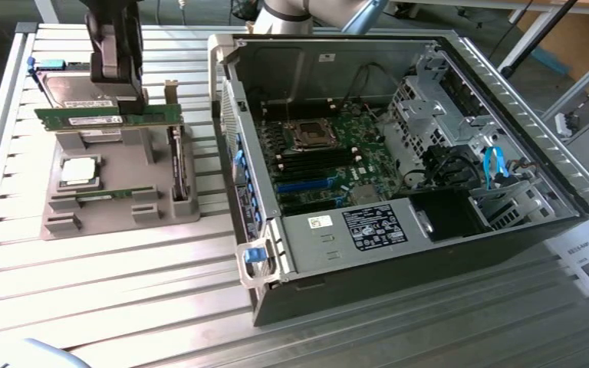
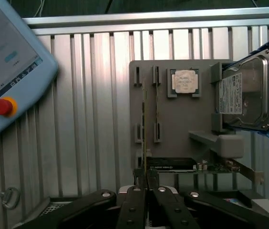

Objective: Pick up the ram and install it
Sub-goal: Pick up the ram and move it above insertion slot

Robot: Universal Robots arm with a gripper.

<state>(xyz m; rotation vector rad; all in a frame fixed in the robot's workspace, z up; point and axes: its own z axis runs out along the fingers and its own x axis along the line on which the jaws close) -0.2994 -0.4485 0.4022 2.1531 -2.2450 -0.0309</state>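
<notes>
gripper (image 1: 116,103) sits at 10 o'clock in the exterior view, hanging over the grey fixture (image 1: 100,207). it pinches the ram (image 1: 110,116) by its upper long edge, with the stick level. the wrist view agrees: fingers (image 2: 135,205) drawn close, a thin board seen edge-on between them.

the ram looks raised well above the fixture's support posts. i see no contact, the gap is large and it is fully clear.

the hard drive (image 1: 70,88) sits just behind, at 12 o'clock of the fixture. the cpu chip (image 1: 80,170) lies in its pocket at 6 o'clock of the ram. a second card (image 1: 177,165) stands on edge along the fixture's 3 o'clock side.

the open computer case (image 1: 499,92) lies at 3 o'clock of the fixture, well apart from the gripper. the motherboard (image 1: 351,165) is exposed. the memory slots (image 1: 292,159) are at 7 o'clock of the cpu socket (image 1: 313,136), and no green stick shows in them.

my read on progress:
- pick-up: done, with the ram gripped and off its holder.
- install: not done. the ram is over the fixture, not over the case, and the slots look unfilled.
- overall: early in the job, with the larger part left.
</notes>
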